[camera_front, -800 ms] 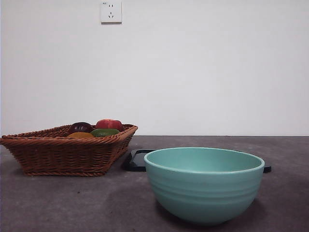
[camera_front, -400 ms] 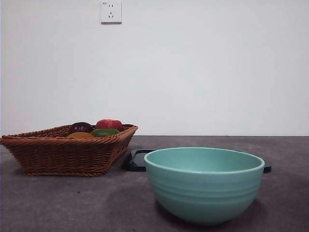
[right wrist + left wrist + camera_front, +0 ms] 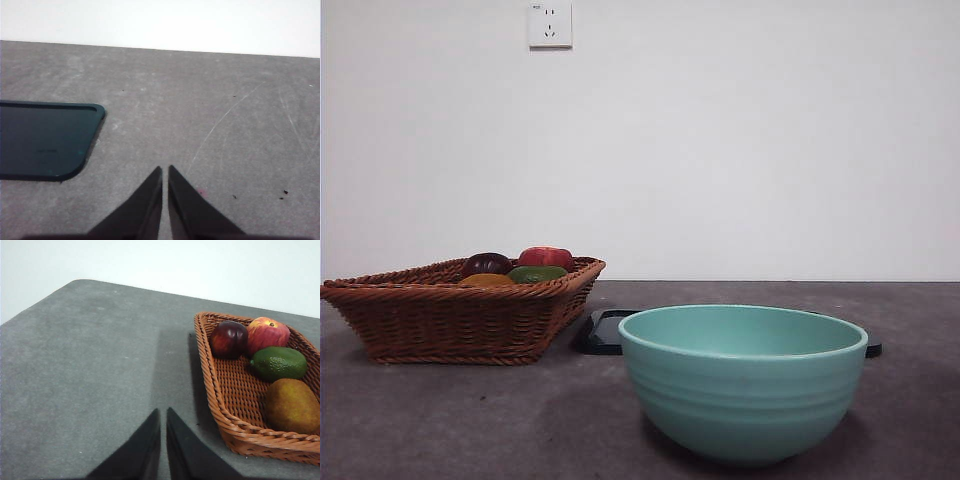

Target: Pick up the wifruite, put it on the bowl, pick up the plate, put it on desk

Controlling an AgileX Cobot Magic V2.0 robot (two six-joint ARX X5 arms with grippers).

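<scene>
The left pincer [image 3: 163, 412], clenched, faces the wifruite [image 3: 292, 405] in the wicker basket [image 3: 227, 405]. The right pincer [image 3: 165, 170], clenched, faces what seems a dark plate [image 3: 42, 140]; the bowl [image 3: 743, 385] shows only from the front.

basket [image 3: 460, 320]: brown wicker, near desk's left edge
red fruit [image 3: 267, 334]: in basket
dark purple fruit [image 3: 228, 338]: touching red fruit
green avocado [image 3: 278, 363]: in basket
wall socket [image 3: 549, 24]: white, on wall

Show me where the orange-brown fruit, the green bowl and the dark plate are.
wifruite [image 3: 292, 406], left wrist view, middle of its skin.
bowl [image 3: 742, 397], front view, ribbed outer wall.
plate [image 3: 42, 140], right wrist view, flat dark surface.
</scene>
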